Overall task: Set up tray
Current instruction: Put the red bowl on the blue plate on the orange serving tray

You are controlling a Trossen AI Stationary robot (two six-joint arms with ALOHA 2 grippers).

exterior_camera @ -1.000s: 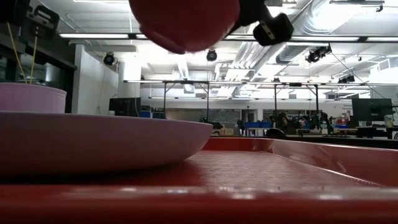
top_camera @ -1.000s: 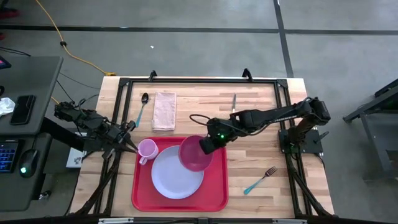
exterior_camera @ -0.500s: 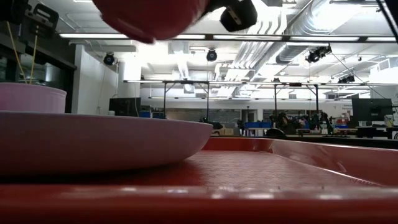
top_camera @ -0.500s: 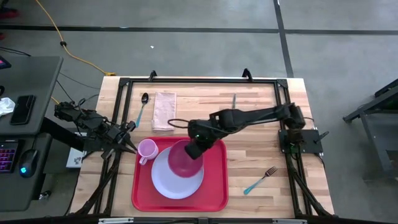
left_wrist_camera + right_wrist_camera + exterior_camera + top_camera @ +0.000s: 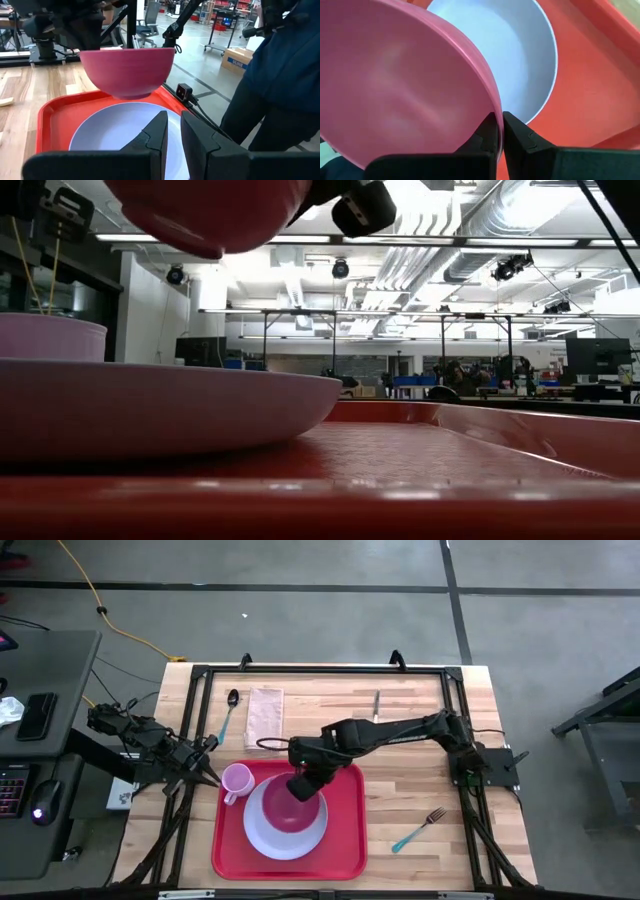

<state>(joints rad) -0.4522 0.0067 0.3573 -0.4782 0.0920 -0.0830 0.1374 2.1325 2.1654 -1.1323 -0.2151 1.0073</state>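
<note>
the tray [image 5: 345, 840] lies flat on the near middle of the counter [image 5: 420, 755], holding a pale plate [image 5: 262, 832] and, at its far left corner, a pink cup [image 5: 236, 780]. the right tool [image 5: 302, 786] hangs above the plate with its fingers pinched on the rim of a dark pink bowl [image 5: 297, 802] (the bowl is clear of the plate, seen from the left wrist [image 5: 127, 70]). the left tool [image 5: 207, 772] waits at the counter's left edge beside the cup, fingers narrow and holding nothing. a spoon [image 5: 229, 712] and a folded napkin [image 5: 264, 717] lie beyond the tray, a knife [image 5: 376, 705] farther right, a fork [image 5: 419, 828] to the tray's right.
</note>
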